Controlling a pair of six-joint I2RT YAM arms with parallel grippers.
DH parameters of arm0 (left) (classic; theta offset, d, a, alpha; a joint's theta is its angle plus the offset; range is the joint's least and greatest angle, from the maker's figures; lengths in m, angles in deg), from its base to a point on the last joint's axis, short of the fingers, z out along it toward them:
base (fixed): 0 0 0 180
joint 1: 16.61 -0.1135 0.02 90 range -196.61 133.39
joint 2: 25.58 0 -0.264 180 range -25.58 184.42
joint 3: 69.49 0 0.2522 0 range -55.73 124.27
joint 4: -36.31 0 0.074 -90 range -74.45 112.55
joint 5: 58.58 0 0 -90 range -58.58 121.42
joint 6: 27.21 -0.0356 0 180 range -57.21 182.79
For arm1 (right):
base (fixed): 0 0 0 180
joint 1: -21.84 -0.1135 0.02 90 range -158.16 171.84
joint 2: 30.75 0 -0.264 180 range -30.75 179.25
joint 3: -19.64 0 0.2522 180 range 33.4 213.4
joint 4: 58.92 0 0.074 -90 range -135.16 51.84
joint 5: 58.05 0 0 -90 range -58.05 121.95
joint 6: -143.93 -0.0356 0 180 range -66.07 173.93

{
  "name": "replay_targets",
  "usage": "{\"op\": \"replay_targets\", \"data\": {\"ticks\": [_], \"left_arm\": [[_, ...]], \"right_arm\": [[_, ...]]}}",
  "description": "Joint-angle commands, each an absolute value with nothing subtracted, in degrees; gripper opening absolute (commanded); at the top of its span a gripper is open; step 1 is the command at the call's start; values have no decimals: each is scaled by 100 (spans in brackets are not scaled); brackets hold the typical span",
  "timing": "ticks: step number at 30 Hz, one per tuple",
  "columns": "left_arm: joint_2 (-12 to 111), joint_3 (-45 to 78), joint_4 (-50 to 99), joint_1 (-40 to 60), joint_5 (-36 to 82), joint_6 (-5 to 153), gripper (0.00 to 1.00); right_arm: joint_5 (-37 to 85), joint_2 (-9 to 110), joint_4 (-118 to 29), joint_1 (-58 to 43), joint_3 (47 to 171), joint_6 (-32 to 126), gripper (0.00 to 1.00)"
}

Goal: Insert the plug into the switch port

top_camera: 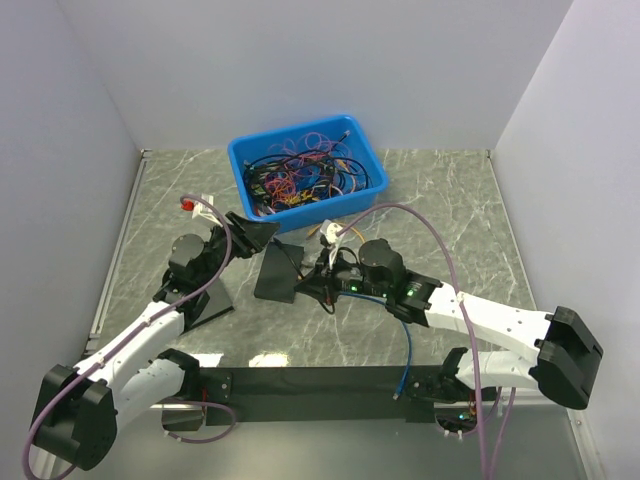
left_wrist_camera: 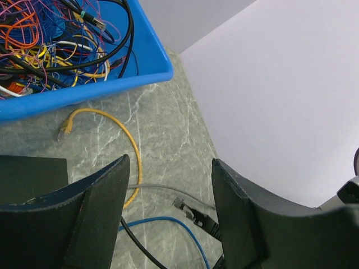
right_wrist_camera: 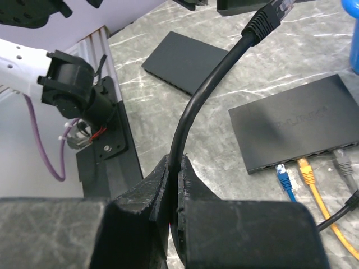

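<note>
Saw the plug (right_wrist_camera: 279, 7) raised in the air at the end of its black cable (right_wrist_camera: 207, 95), long axis tilted up and away from the right wrist camera, tip aimed past that view's top edge rather than into the switch (right_wrist_camera: 297, 126) lying flat lower down on the table (right_wrist_camera: 168, 112). Found it well ahead of and above the right gripper (right_wrist_camera: 173, 174), clenched on the cable far behind the plug. Noted the left gripper (left_wrist_camera: 168, 207) spread apart, grasping nothing, near the blue bin (left_wrist_camera: 112, 84).

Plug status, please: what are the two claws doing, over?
Right gripper shut on black cable, plug aloft. Left gripper open, empty. Switch has other cables in; plug not yet in.
</note>
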State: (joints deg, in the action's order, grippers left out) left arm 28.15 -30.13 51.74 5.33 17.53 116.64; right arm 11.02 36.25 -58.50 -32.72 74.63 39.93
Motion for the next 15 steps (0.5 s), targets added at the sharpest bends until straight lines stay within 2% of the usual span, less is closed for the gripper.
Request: {"op": "replay_targets", "data": {"ticks": [1,11,15], "left_arm": [[2794,-2998,5393,554,1613,11728,66],[2803,-2902,5314,554,1349,11904,63],[2768,-2893,5261,554,1314,11939,59]], "right_arm": [[1515,3534,-6151,-3388,7735,4136,0],[2315,3701,-6054,-3810,7980,4399,0],[2579,3911,-6002,-3994,8112,4470,0]]}}
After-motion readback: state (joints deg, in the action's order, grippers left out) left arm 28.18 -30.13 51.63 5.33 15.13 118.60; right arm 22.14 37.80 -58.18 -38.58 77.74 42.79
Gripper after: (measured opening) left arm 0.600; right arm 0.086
